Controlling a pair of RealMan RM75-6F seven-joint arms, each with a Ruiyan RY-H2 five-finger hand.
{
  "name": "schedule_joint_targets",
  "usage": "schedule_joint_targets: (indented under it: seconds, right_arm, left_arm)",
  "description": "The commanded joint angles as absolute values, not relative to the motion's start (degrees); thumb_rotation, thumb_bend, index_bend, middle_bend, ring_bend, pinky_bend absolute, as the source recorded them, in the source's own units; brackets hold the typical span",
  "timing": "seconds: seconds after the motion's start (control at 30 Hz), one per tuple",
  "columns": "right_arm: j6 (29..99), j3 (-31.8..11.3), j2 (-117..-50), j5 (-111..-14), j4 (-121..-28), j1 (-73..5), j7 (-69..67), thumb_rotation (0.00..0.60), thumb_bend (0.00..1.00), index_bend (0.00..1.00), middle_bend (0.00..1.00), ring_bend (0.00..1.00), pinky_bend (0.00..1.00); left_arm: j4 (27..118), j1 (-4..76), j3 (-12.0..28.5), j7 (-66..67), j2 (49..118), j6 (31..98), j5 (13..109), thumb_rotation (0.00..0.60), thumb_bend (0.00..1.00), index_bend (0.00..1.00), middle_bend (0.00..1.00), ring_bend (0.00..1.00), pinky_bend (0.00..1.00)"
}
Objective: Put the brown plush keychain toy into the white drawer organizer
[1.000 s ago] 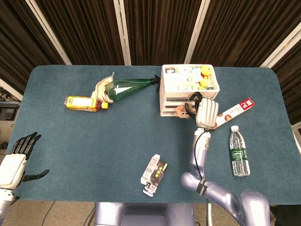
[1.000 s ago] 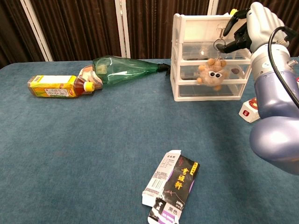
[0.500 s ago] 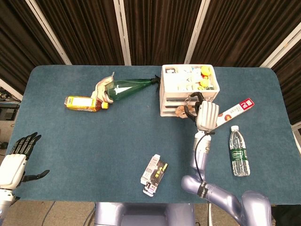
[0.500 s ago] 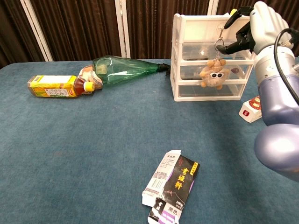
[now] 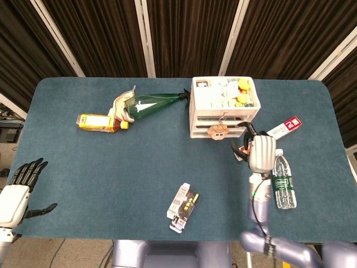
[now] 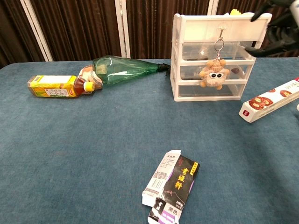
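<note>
Fingers of the left hand (image 5: 19, 187) are spread, holding nothing, at the desk's (image 5: 111, 167) near left corner. Further along lie a yellow tea bottle (image 6: 58, 86) and a green bottle (image 6: 124, 67) on their sides, then a black-and-white carton (image 6: 173, 186) near the front edge. The brown plush keychain toy (image 6: 213, 77) hangs by its ring from the front of the white drawer organizer (image 6: 212, 32). The right hand (image 5: 261, 152), fingers loosely apart and empty, hovers clear of the organizer, beside a water bottle (image 5: 283, 180).
</note>
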State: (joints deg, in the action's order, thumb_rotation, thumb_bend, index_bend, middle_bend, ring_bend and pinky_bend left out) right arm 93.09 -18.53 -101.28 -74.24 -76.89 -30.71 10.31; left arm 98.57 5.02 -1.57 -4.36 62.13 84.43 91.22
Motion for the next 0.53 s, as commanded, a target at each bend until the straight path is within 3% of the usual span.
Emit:
schedule_joint_targets:
  seconds: [0.03,0.1,0.17,0.23,0.4,0.53]
  right_arm:
    - [92.7,-11.0,-91.0,-77.8,-86.9,-24.4,14.6,0.600,0.14,0.36,0.64,0.65,0.46]
    - [91.5,-8.3,-86.6,-78.8,-90.6,-22.7,15.2,0.600,0.14,0.32,0.52,0.51,0.33]
    - [90.5,-6.0,-82.9,-79.8,-93.5,-21.4,15.3,0.600,0.14,0.25,0.39,0.18,0.19]
    - [89.4,-3.0,-78.4,-81.0,-96.7,-19.7,15.0,0.600,0.13,0.20,0.29,0.00,0.11]
    - [88.3,3.3,-70.1,-84.2,-101.3,-15.8,13.7,0.600,0.08,0.06,0.06,0.00,0.00]
    - [89.4,6.7,-66.9,-87.4,-101.1,-12.9,13.9,0.600,0.04,0.00,0.00,0.00,0.00]
  left_arm:
    - [98.0,4.6,-1.7,-3.9,62.5,85.7,92.4,0.600,0.07,0.04,0.00,0.00,0.00]
    - [97.5,4.4,-1.8,-3.5,62.9,86.4,93.1,0.600,0.07,0.05,0.00,0.00,0.00]
    - [97.1,4.3,-1.8,-3.2,63.2,86.9,93.6,0.600,0.08,0.05,0.00,0.00,0.00]
    - [96.6,4.0,-1.9,-2.7,63.5,87.5,94.0,0.600,0.08,0.05,0.00,0.00,0.00]
    - [95.6,3.4,-2.1,-1.2,63.9,88.7,94.8,0.600,0.08,0.05,0.00,0.00,0.00]
    - [94.5,3.1,-2.1,0.7,64.2,89.6,95.6,0.600,0.07,0.03,0.00,0.00,0.00]
